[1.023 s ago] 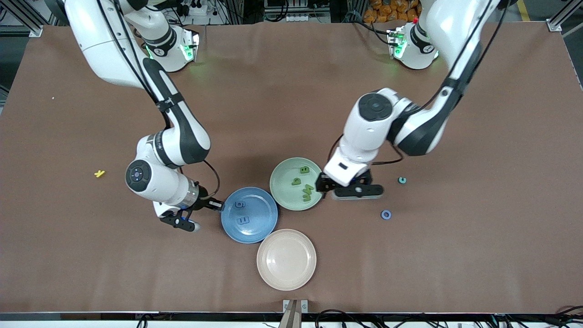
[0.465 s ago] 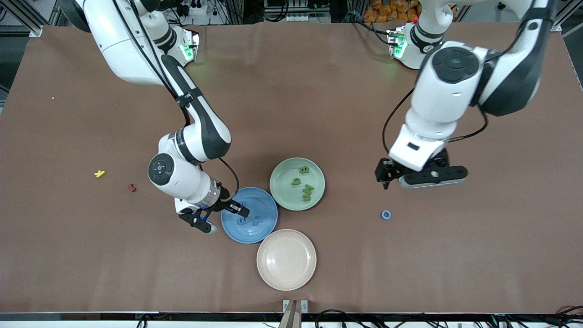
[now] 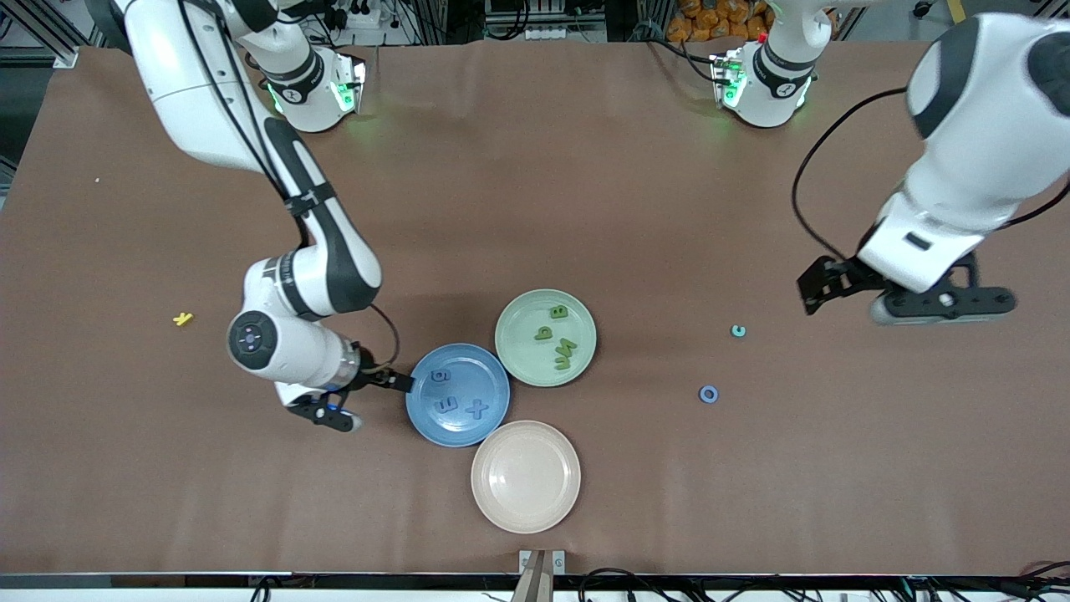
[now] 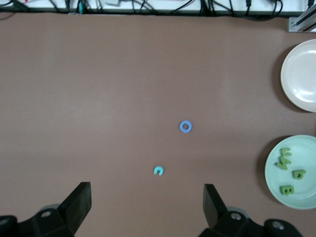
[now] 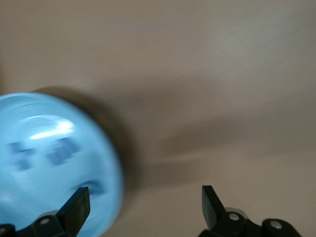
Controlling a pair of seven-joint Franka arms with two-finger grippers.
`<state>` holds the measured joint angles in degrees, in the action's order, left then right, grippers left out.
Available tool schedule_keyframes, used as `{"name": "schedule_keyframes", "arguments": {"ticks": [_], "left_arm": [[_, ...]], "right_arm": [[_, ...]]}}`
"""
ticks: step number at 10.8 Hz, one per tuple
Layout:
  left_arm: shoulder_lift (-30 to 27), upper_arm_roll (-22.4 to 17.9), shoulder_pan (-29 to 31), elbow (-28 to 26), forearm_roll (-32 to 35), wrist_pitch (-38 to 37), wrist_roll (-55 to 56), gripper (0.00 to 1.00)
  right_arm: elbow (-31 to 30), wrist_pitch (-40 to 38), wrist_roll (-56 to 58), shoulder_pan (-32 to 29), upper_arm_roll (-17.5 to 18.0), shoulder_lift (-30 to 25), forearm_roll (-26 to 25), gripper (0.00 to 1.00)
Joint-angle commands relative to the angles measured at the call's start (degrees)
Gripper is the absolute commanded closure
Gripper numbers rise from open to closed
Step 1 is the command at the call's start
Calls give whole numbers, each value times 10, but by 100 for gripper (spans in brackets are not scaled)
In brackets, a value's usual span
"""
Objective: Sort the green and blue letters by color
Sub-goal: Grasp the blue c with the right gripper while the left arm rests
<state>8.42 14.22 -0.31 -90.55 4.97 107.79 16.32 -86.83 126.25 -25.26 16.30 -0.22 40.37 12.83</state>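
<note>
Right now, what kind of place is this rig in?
Likely a robotics lab or test cell: two white robot arms bolted to a brown-covered table, aluminium frame rails and cable bundles along its edges, and staged props, a round blue plate and a round green plate holding toy letters.

Both grippers' fingers (image 4: 79, 205) spread wide

3 plates (image 3: 535, 458) clustered mid-table; mostly bare tabletop (image 3: 836, 468) elsewhere.

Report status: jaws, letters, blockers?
Both jaws open, empty. Three blue letters on blue plate, four green on green plate. Blue O loose on table.
</note>
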Motion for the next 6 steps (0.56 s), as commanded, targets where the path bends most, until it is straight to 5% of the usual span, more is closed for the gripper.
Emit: {"name": "schedule_keyframes", "arguments": {"ticks": [1, 3, 6], "left_arm": [[-45, -70, -22, -16, -60, -42, -51, 0], [-59, -68, -15, -15, -55, -47, -50, 0], [-58, -65, -15, -7, -57, -56, -50, 0]], "right_arm": [[-190, 84, 156, -35, -14, -100, -33, 0], [-291, 140, 245, -53, -15, -141, -35, 0], [-360, 166, 352, -93, -38, -148, -36, 0]]}}
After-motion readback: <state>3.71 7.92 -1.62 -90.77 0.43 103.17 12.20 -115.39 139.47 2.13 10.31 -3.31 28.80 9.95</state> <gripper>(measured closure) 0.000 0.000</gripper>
